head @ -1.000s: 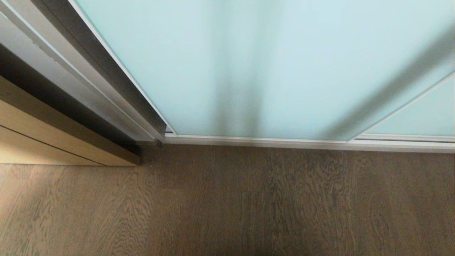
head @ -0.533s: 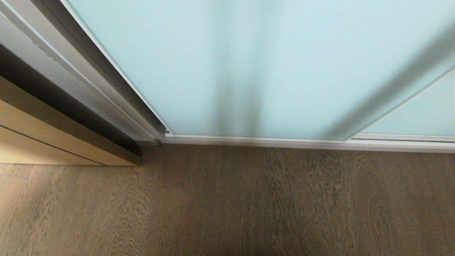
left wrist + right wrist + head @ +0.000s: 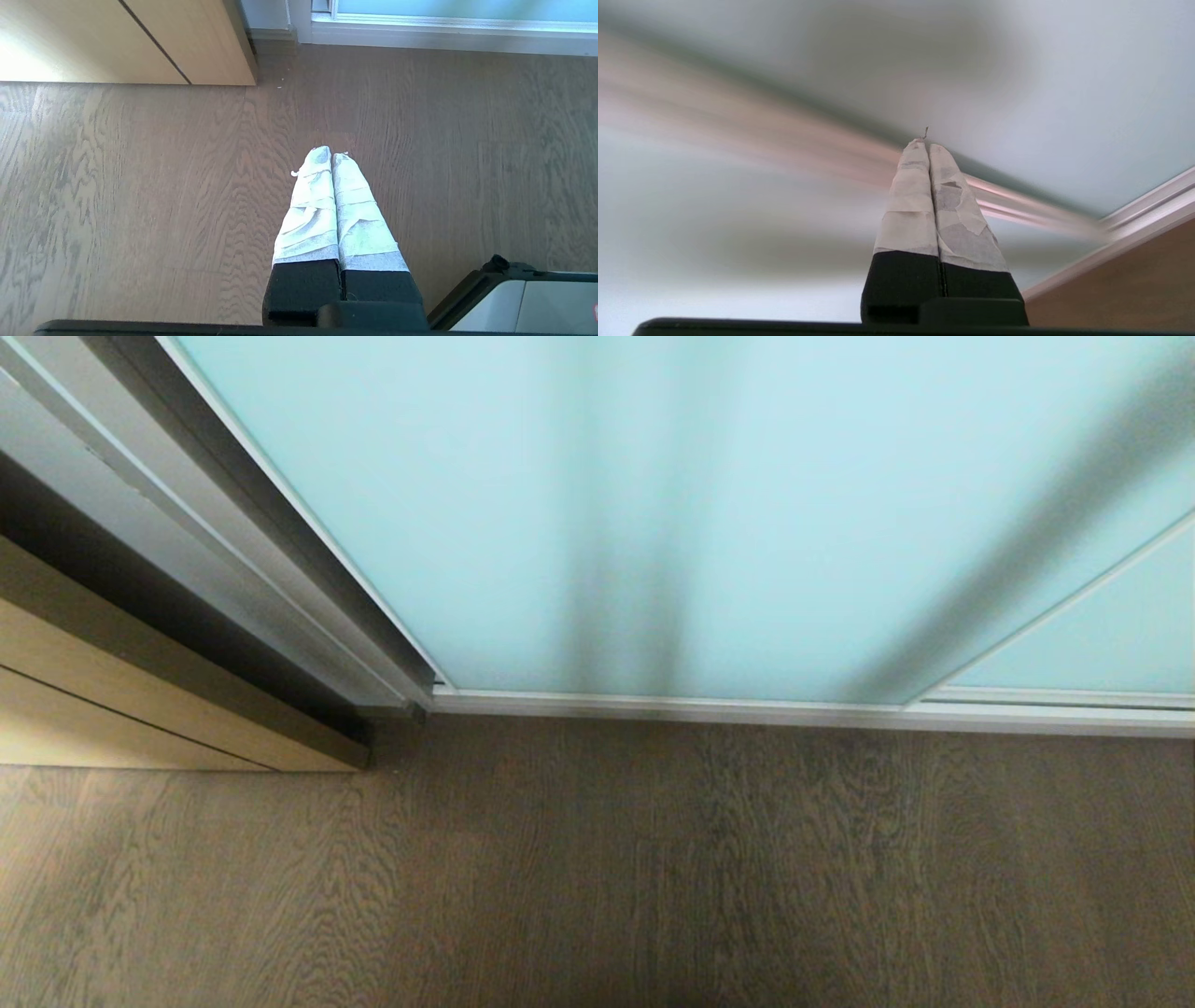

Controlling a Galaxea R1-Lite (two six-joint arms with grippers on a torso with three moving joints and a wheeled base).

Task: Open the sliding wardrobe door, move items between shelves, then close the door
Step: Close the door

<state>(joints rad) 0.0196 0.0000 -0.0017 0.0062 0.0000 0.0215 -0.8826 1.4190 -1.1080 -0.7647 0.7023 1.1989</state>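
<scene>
Door (image 3: 1041, 70) facing right pincer (image 3: 928, 145) (closed).

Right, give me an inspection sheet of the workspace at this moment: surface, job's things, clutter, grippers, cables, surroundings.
Surface: grey-brown wood-grain floor, bare in the head view.
Job's things: sliding wardrobe door, frosted pale blue-green glass in a silver-white frame, covers the opening with its bottom rail at the floor; a second glass panel shows at its right. Cushion and shelves: nothing seen.
Clutter: a few pale specks on the floor near the tan panel's corner in the left wrist view.
Grippers: left gripper shut, empty, pointing forward over the floor; right gripper shut, empty, facing the glass.
Cables: nothing seen.
Surroundings: tan wood-grain panel at the left; part of the robot's base.
</scene>
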